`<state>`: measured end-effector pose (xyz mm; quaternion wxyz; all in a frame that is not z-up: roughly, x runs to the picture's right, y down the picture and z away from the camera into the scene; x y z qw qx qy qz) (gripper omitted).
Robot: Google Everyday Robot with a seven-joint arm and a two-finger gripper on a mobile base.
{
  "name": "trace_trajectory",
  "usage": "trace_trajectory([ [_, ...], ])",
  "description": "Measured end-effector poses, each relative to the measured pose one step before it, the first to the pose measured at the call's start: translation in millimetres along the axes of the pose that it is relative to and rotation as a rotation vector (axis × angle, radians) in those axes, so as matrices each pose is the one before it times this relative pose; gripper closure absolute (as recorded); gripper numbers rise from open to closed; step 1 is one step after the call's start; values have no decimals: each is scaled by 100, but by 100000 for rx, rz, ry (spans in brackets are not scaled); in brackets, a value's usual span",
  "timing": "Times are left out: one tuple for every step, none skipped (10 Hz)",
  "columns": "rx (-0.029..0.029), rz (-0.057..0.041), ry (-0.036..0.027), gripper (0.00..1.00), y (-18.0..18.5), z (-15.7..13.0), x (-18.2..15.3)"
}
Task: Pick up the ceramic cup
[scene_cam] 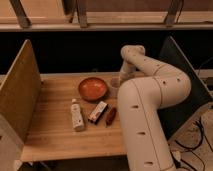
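Observation:
The ceramic cup (pixel 115 86) is a small whitish cup standing on the wooden table (pixel 55 130), just right of the wide red-orange bowl (pixel 93 88). My white arm arches from the lower right up over the table's back right corner and bends down. My gripper (pixel 120 79) hangs right above and slightly behind the cup, at its right rim. The arm hides part of the cup's right side.
A white bottle (pixel 76 115) lies in front of the bowl. A small boxed bar (pixel 98 111) and a dark red-brown packet (pixel 111 116) lie beside it. A wooden panel (pixel 20 92) walls the left side; a dark panel (pixel 177 70) stands at the right.

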<state>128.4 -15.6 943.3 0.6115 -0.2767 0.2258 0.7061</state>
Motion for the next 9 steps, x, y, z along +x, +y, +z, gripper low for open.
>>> trace_trajectory([
  [-952,-282,-1456,94,179,-419,-374],
  [-1651,-311,-2498,99,338,-829,-485],
  [-1335,-257,-1968,100,248,-609,-323],
  [-2315,-474,-3549,100,365,-1418,-412],
  [-2523,-807,-5221,100,294,-2246,-450],
  [-1841,-1088,-5379,100,194,-2356,-419],
  [-1279,-1340,-5034,100,165,-2242,-340],
  [-1293,-1658,-5953,100,147,-2857,-268],
  [-1155,-1349,-4846,100,225,-2489,-193],
])
